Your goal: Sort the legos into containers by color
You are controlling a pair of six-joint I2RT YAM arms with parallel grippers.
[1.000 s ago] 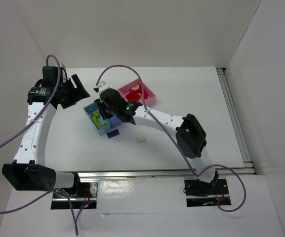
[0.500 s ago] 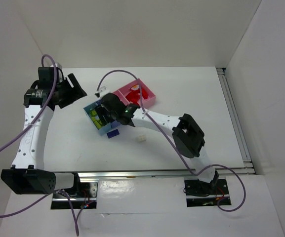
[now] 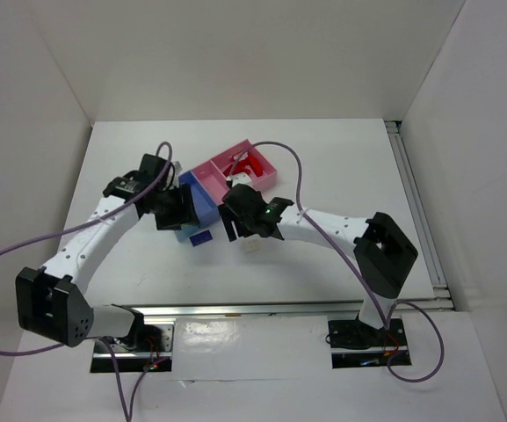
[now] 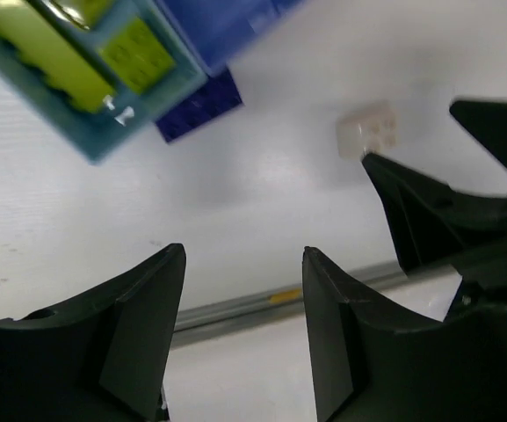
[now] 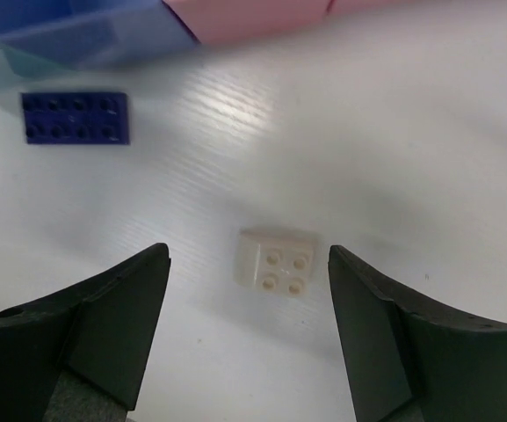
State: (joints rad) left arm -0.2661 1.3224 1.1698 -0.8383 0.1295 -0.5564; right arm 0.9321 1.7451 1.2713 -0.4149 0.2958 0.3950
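Two bricks lie loose on the table (image 3: 341, 158), outside the trays: the cream white brick (image 5: 277, 259) and the purple brick (image 5: 76, 118). From where I stand, the cream one is what the coming move turns on.

Through the right wrist camera it sits right of centre between the fingers of the right gripper (image 5: 249, 257). The jaws are spread wide and hold nothing, with bare table showing on either side of the brick. It looks nearly square, with four studs on top, and is turned only slightly against the line of the jaws. I judge it has no long axis to speak of, so a straight drop and a squeeze should catch two flat sides.

The purple brick is the longer piece, its long axis running across that view. It lies just beside the medium blue tray (image 3: 202, 200) and apart from the cream one.

The left gripper (image 4: 244, 259) hangs near the light blue tray (image 4: 95, 149), where lime green bricks (image 4: 134, 53) already lie. Its jaws are also wide and empty. The purple brick lies ahead of it, nearer than the cream.

So the right arm is placed for the cream brick and the left for the purple. The two grippers hang close together, which I would watch.
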